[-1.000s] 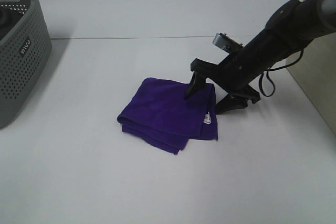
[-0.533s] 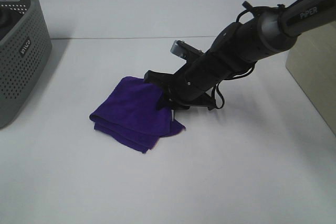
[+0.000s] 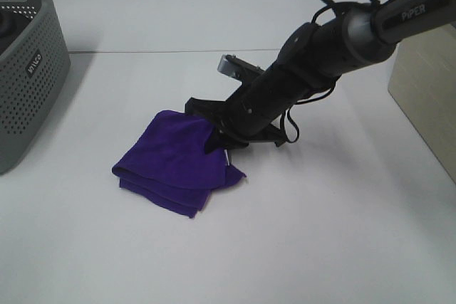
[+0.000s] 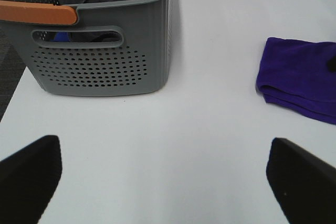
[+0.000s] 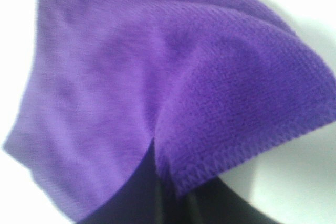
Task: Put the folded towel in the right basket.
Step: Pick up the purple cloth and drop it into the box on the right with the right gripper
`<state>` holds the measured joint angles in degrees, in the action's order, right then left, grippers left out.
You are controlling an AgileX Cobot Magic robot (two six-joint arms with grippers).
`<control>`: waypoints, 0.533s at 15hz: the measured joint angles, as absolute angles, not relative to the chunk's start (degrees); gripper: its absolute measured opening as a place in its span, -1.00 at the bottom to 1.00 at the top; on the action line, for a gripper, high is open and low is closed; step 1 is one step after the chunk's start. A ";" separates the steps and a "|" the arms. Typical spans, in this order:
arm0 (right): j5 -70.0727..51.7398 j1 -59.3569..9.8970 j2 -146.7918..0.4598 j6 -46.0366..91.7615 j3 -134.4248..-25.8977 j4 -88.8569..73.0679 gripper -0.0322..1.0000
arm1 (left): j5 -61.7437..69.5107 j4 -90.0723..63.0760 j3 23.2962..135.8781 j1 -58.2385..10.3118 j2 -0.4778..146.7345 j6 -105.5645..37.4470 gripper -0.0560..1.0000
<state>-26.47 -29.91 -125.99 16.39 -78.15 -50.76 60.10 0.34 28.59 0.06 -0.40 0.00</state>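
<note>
The folded purple towel lies on the white table left of centre. My right gripper reaches in from the right, shut on the towel's right edge, which bunches up at the fingers. In the right wrist view the towel fills the frame and drapes over the dark fingers. My left gripper is open and empty, its fingertips dark at the frame's corners; the towel lies well away from it. The left arm is out of the exterior view.
A grey perforated basket stands at the table's left edge; in the left wrist view the basket holds dark clothes. A beige box side stands at the right edge. The table is white.
My right gripper closed on the towel's right edge and moved left, dragging the towel leftward and bunching it. The basket has not moved.
</note>
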 joint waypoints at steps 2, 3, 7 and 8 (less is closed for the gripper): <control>-31.68 -28.02 -119.63 16.39 -82.62 -47.90 -0.85 | 60.10 0.34 28.59 0.06 -0.40 0.00 0.98; -33.12 -26.81 -115.79 16.39 -84.28 -46.58 -0.85 | 60.10 0.34 28.59 0.06 -0.40 0.00 0.98; -43.09 -15.58 -97.63 14.44 -87.83 -36.96 -0.85 | 60.10 0.34 28.59 0.06 -0.40 0.00 0.98; -46.64 -8.25 -92.30 12.55 -89.61 -31.51 -0.85 | 60.10 0.34 28.59 0.06 -0.40 0.00 0.98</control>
<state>-46.64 -8.25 -92.30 12.55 -89.61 -31.51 60.10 0.34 28.59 0.06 -0.40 0.00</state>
